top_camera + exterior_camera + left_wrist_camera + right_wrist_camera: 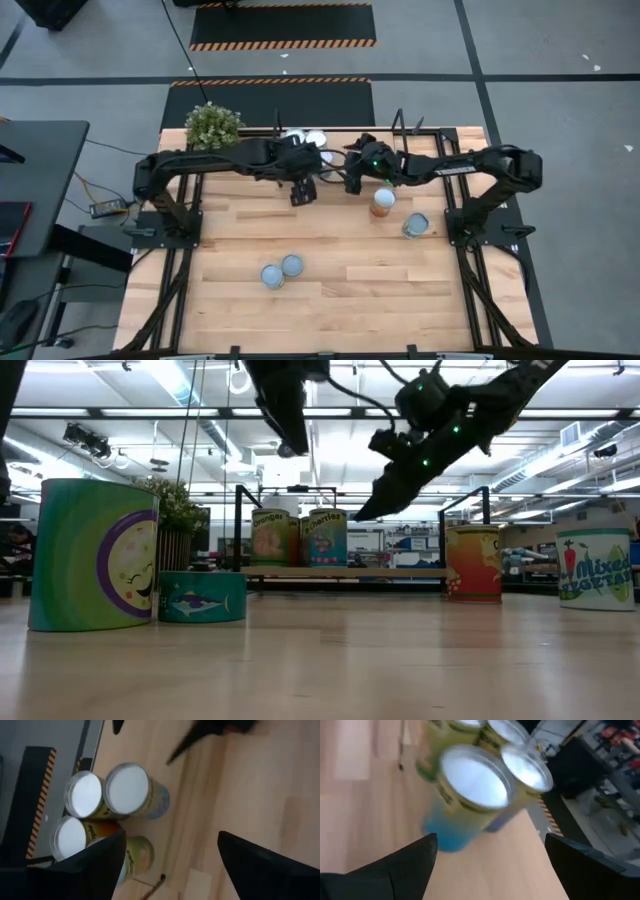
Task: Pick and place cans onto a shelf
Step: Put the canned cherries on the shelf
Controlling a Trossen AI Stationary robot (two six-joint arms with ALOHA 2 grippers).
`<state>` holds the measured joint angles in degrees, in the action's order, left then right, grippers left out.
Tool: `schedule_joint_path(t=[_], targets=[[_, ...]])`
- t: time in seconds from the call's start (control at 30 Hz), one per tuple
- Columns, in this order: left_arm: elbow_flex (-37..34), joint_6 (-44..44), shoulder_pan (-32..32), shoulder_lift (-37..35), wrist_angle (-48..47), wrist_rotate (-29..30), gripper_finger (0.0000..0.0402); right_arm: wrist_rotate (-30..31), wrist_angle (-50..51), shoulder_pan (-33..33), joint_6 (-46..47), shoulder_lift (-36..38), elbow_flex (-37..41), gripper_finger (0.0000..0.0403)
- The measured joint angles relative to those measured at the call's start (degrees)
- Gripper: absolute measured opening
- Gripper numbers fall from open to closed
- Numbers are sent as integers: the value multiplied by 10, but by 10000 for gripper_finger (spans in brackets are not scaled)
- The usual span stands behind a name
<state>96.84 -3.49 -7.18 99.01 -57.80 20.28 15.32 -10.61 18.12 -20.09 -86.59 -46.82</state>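
Observation:
Several cans stand upright on the shelf [345,572] at the table's far edge, silver tops up [303,140]. They show in the left wrist view [127,787] and in the right wrist view [470,785]. An orange can [382,203], a teal-labelled can [415,226] and two more cans [282,271] stand on the table. My left gripper [303,192] is open and empty, in the air just in front of the shelf [170,840]. My right gripper [352,184] is open and empty beside it [491,839], tilted down toward the shelf cans.
A potted plant [213,124] stands at the far left corner. Black upright brackets [238,525] frame the shelf. The two grippers hang close together above the table's far middle. In the low view a large green can [95,555] and a flat tuna tin [202,596] stand near the camera.

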Motion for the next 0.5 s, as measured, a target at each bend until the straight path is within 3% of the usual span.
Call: schedule_joint_path(t=[0.3, 0.5], targets=[[-4, 13, 24, -33, -5, -6, 291, -8, -88, 36, -11, -55, -2, 377], [-60, 15, 30, -42, 15, -3, 288, -27, -131, 38, -13, -79, -5, 377]])
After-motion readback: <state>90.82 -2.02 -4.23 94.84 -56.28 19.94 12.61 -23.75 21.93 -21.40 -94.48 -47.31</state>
